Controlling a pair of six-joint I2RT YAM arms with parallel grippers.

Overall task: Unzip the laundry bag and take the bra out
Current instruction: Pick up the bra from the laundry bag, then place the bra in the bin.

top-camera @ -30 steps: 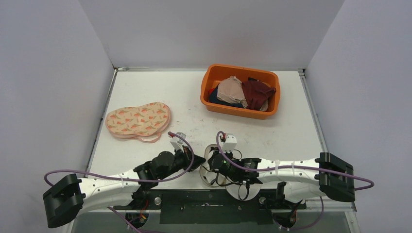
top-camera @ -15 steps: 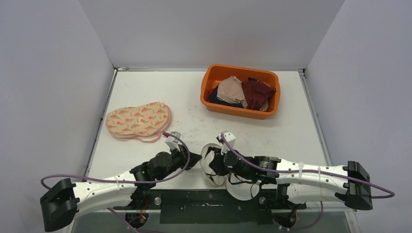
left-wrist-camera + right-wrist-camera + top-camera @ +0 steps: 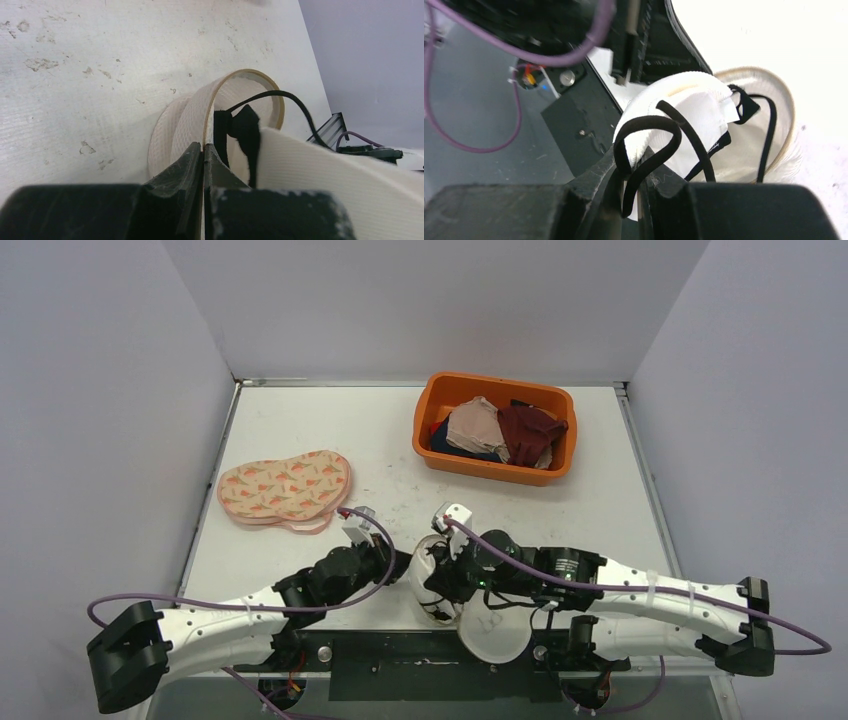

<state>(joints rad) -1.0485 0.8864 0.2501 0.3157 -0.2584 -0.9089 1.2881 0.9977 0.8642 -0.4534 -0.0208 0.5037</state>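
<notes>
The laundry bag (image 3: 424, 570), a round white mesh pouch with a tan zip rim, stands open on its side near the table's front edge. My left gripper (image 3: 402, 565) is shut on its rim; in the left wrist view the jaws (image 3: 204, 146) pinch the rim edge of the laundry bag (image 3: 185, 120). The bra (image 3: 493, 633), white with black straps, is lifted partly out of the laundry bag. My right gripper (image 3: 441, 587) is shut on the bra (image 3: 694, 115), pinching white fabric and a black strap loop (image 3: 649, 125). The laundry bag (image 3: 791, 120) lies behind it.
An orange tub (image 3: 430, 405) of mixed clothes stands at the back right. A peach patterned pouch (image 3: 285, 487) lies at the left. The black mounting plate (image 3: 400, 652) and arm bases run along the near edge.
My right arm has raised its gripper, and the white bra cup has come further out of the bag toward the front edge. The left gripper keeps its hold.
</notes>
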